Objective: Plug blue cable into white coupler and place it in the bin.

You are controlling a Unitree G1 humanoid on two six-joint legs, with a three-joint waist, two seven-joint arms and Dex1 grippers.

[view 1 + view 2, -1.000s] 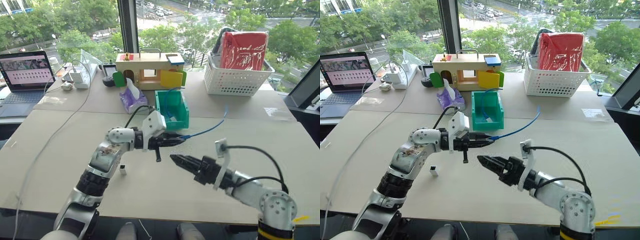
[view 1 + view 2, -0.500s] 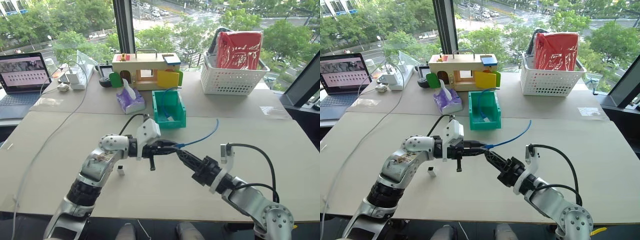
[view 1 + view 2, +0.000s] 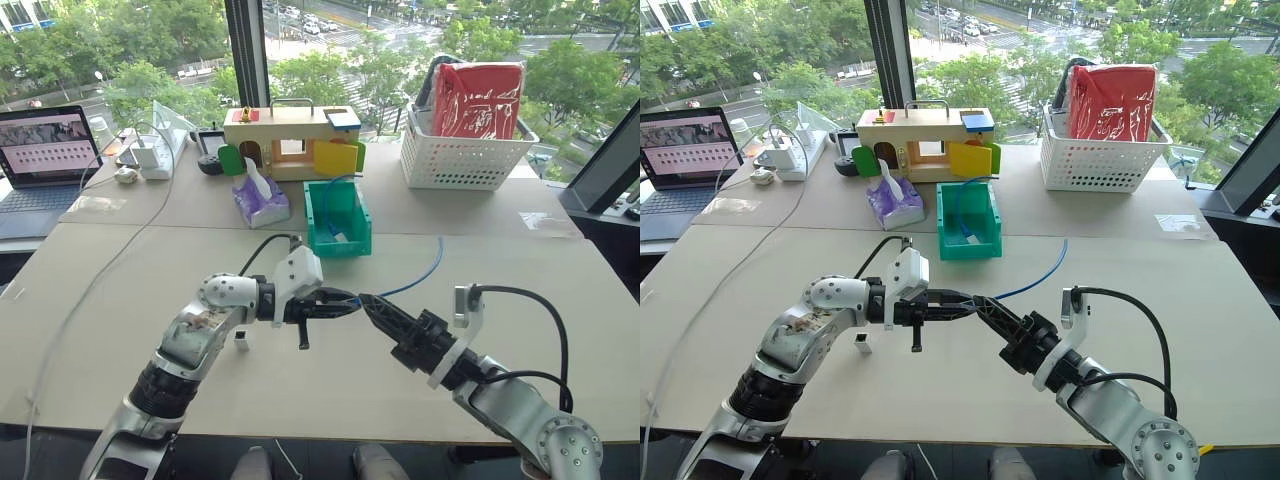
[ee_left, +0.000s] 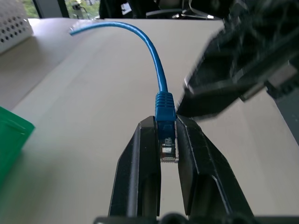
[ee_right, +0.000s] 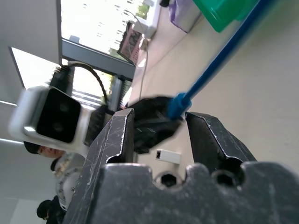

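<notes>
Left eye view: right end effector (image 3: 368, 302) has reached blue cable (image 3: 425, 270).

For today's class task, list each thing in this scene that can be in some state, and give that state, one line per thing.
left gripper: shut on the blue cable's plug.
right gripper: fingers apart around the cable's blue boot, not closed on it.
blue cable: held at the plug end, not plugged in, rest trailing over the table.
white coupler: lying loose on the table, unconnected.
bin: upright on the table.
laptop: open, screen lit.
</notes>
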